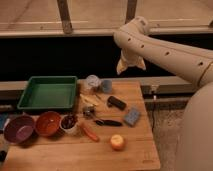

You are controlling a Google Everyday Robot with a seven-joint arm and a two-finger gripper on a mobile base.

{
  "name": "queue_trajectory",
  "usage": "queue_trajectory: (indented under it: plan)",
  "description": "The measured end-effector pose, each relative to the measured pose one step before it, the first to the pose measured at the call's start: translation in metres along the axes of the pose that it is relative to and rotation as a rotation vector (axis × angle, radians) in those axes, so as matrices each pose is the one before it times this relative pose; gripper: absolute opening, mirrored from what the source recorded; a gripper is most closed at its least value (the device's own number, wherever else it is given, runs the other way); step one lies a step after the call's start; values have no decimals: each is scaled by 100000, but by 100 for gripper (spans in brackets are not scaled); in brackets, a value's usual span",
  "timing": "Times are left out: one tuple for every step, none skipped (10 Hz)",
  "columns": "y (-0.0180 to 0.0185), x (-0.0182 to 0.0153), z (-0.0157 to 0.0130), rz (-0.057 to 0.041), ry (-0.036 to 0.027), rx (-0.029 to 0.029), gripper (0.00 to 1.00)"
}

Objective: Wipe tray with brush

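Above the back edge of the wooden surface (75, 150), the gripper (131, 66) hangs in the air at the end of the cream arm (165, 47), well apart from everything below it. Its jaws stand wide and nothing is held between them. Task object 1, the brush (107, 122), lies flat near the middle of the surface, its slim dark body running roughly left to right. It sits between the black block (116, 103) behind it and the round yellow-orange fruit (117, 142) in front, and the blue-grey sponge (132, 116) is just beside it toward the right of the view. Task object 2, the green tray (47, 94), sits at the back left of the surface, well apart from the brush. Its floor looks bare, though whether any dirt lies on it cannot be told from this view. A purple bowl (19, 127) and an orange bowl (48, 123) stand in front of the tray. Progress, judged from this arrangement: no step is complete, since the brush is not yet grasped and no bristle touches the tray. Left to do: lower the gripper over the brush, close on its handle, lift it, carry it leftward to the tray, and sweep the bristles across the tray floor.
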Motion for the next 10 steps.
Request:
queue_trajectory:
  plan:
    - [1276,461,-239,-2522,-1042,-1619,74]
    - [1904,382,-5,-3242,-679,-2286,74]
    - [1365,245,206,-2879,-12,-1327,74]
    - [1935,298,360,-4022,271,-1527,74]
    - [2514,348,294,-4881,186,-2044,74]
    - [2101,392,273,-4224,385,-1714,74]
    - [2294,586,399,-5107,909,-1893,74]
    - [2389,601,322,-5661,855,-2023,74]
    - [2805,814,-132,-9094,-187,-2447,74]
    - [1661,646,-376,-6443,-279,-375,74]
